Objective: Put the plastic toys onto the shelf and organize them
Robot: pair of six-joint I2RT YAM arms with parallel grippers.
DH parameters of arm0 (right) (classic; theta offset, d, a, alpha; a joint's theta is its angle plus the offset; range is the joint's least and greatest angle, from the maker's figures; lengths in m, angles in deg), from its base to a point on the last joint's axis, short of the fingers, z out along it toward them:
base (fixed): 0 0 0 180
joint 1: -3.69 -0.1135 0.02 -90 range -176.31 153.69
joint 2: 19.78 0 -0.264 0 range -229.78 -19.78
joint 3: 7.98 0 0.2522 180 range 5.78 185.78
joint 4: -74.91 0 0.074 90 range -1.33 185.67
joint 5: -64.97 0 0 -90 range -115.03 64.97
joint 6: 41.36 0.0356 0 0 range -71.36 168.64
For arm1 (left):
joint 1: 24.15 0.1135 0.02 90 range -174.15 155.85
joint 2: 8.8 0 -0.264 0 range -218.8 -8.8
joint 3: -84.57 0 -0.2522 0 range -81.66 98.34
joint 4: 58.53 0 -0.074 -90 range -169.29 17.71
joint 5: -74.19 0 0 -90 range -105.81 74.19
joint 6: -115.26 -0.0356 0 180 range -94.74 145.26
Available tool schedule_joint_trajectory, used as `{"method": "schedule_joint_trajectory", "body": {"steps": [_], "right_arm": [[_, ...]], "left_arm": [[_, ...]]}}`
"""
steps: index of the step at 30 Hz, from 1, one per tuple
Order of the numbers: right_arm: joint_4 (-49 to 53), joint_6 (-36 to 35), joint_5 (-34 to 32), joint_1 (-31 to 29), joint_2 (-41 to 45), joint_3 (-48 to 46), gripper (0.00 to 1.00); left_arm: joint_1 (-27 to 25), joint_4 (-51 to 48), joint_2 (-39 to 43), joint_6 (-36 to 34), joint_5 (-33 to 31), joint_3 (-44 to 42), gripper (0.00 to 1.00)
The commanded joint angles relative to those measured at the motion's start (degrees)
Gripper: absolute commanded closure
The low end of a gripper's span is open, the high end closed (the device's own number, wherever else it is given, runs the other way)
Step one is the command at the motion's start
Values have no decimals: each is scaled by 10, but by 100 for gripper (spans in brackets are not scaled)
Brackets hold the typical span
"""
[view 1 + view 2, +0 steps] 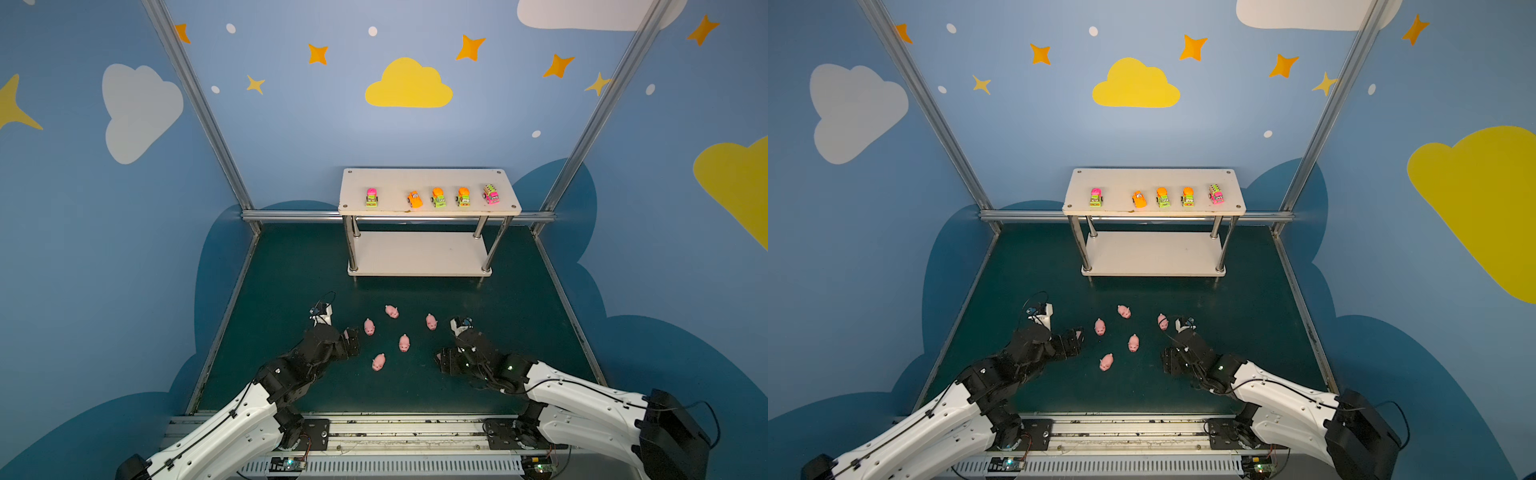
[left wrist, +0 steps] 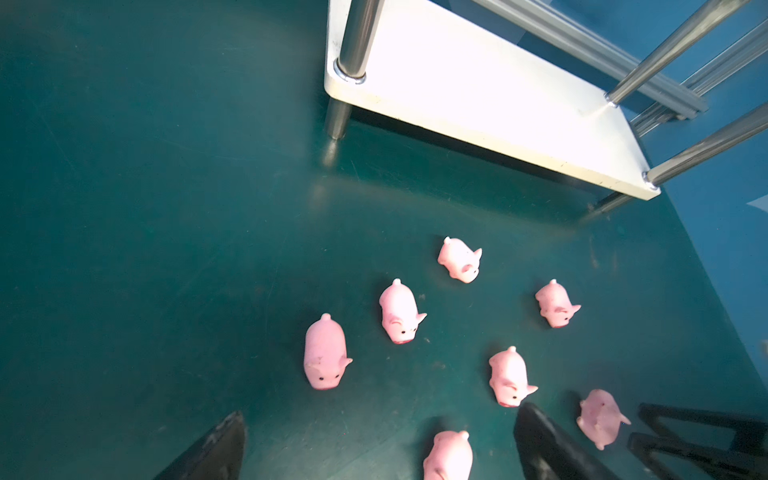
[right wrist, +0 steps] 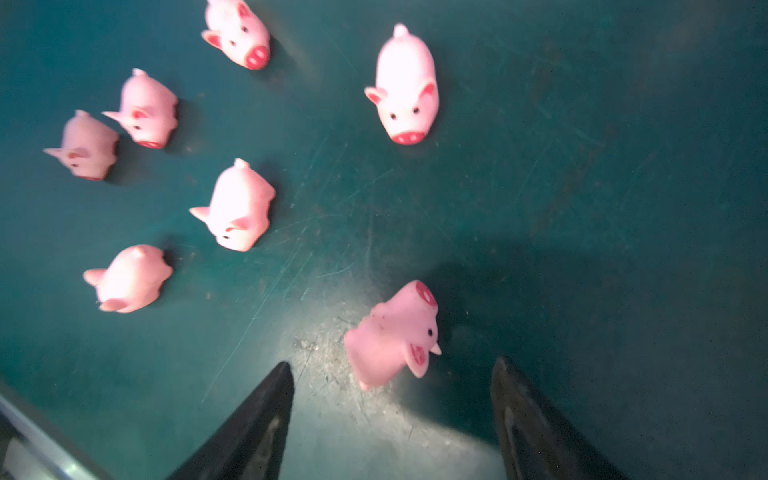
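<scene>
My left gripper (image 1: 352,338) hangs low over the green bench (image 1: 291,270), spread wide and holding nothing. Right of it the small pink pigs (image 1: 404,343) lie scattered and apart. Five show in both top views, seven in each wrist view. Most lie lengthwise front to back, red snouts toward the near edge. The farthest pig (image 1: 391,311) sits slanted. My right gripper (image 3: 392,363) stands parted with one pig (image 3: 386,332) between its tips, untouched, snout pointing away. On the shelf (image 1: 428,178), at the back, five neon vehicles (image 1: 438,197) line the top board, noses toward the near edge.
</scene>
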Motion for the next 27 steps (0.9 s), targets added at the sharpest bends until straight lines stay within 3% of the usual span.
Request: {"method": "schedule_joint_trajectory", "body": {"steps": [1, 11, 27], "right_arm": [[-20, 22, -23, -14, -27, 17, 35], [31, 73, -93, -42, -103, 48, 49], [149, 97, -148, -31, 71, -4, 46]], "left_arm": [[-2, 16, -1, 11, 3, -11, 0], [-3, 3, 8, 7, 0, -13, 0], [-2, 33, -26, 9, 15, -13, 0]]}}
